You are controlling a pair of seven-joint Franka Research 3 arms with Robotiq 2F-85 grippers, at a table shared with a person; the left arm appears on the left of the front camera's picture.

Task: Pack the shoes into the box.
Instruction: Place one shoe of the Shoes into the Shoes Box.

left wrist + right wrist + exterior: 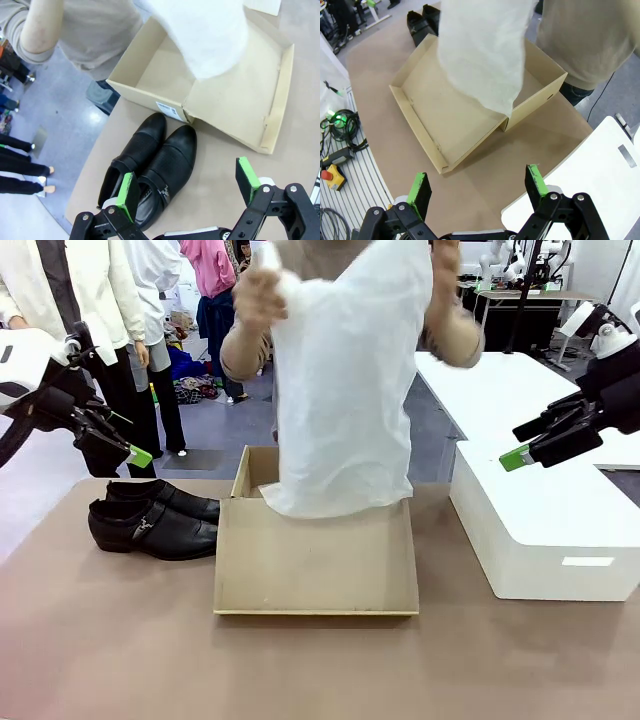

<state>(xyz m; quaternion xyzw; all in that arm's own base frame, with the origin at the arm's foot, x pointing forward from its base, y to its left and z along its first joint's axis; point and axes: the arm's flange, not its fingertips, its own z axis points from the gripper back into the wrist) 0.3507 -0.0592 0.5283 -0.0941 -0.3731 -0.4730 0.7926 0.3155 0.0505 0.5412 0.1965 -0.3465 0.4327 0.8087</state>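
The left pincer (187, 181) hangs above the shoes (165, 160), the right pincer (477, 180) near the desk's (120, 640) right edge; both gape, empty. The shoes sit paired toward the left edge, just beside the open box (315, 560). We judge the glossy leather slippery: grip the stiff heel collar.

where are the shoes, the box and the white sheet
the shoes (150, 530), front view, upper of nearer shoe
the box (315, 565), front view, inside of open lid
white sheet (345, 390), front view, its middle

The brown table (100, 650) bears shoes (155, 522), box (315, 565) and white block (545, 525).
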